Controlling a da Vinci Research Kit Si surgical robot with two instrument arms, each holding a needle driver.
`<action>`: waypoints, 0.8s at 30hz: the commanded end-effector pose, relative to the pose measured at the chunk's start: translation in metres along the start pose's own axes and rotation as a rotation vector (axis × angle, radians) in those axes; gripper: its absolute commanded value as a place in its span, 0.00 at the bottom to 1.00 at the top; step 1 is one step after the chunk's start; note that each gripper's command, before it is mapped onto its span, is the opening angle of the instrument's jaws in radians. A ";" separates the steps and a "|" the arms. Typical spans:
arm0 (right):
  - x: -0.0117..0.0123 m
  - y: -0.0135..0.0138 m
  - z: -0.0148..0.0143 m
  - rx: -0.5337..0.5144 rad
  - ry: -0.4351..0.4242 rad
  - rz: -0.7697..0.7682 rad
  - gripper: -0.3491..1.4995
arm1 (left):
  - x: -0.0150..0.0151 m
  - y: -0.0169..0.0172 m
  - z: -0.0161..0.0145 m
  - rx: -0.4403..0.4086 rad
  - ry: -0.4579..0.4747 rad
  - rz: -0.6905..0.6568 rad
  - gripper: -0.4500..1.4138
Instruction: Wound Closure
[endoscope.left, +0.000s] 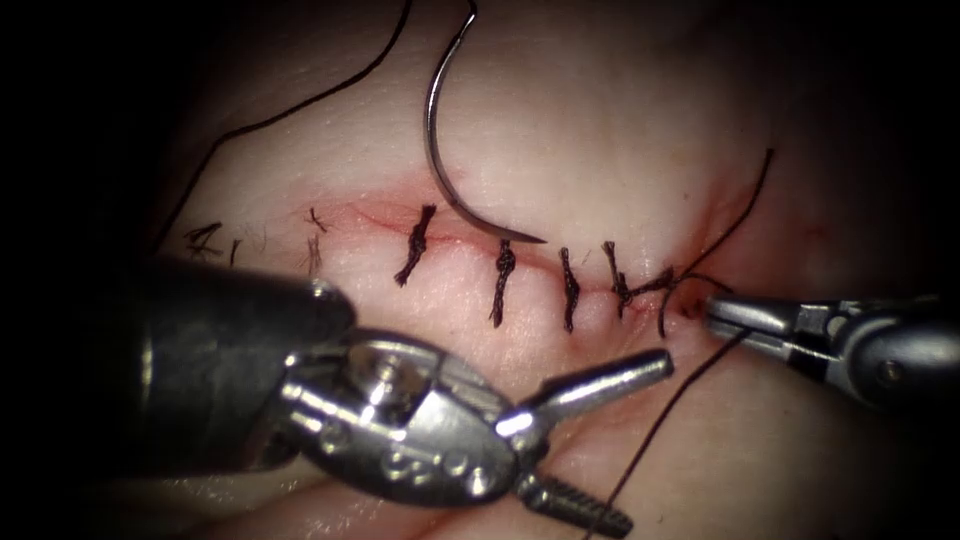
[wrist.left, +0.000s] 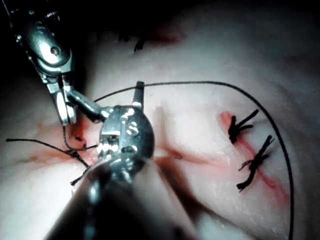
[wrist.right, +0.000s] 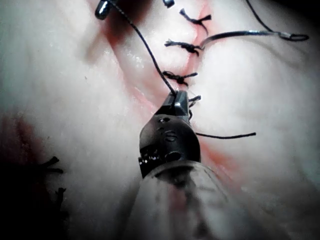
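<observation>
The curved needle (endoscope.left: 436, 150) lies loose on the tissue (endoscope.left: 600, 120) above the middle of the cut, its tip resting at the cut line; neither tool holds it. It also shows as needle (wrist.right: 250, 34) in the right wrist view. My right tool (endoscope.left: 715, 312) is shut on the thread (endoscope.left: 665, 420) right beside the knot at the cut's right end; these jaws (wrist.right: 177, 100) pinch the strand that runs away from them. My left tool (endoscope.left: 645, 440) stands open below the cut with nothing in it, the thread passing its tips. My left tool (wrist.left: 105, 92) sits close to the right tool (wrist.left: 67, 117).
Several dark stitches (endoscope.left: 503, 280) cross the cut (endoscope.left: 360, 215), with red fluid along it. Short cut thread ends (endoscope.left: 205, 240) lie at the left end. A long loop of thread (endoscope.left: 300, 105) trails from the needle's eye over the upper left tissue.
</observation>
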 end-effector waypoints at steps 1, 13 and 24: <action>-0.0017 0.0008 0.0003 -0.013 0.007 0.028 0.00 | -0.0004 0.0001 0.0006 -0.005 0.009 0.006 0.63; -0.0044 0.0023 0.0003 -0.019 0.005 0.081 0.00 | 0.0005 0.0010 0.0010 -0.037 0.072 0.025 0.41; -0.0050 0.0026 0.0008 -0.028 0.005 0.116 0.00 | 0.0005 0.0016 0.0020 -0.049 0.093 0.041 0.32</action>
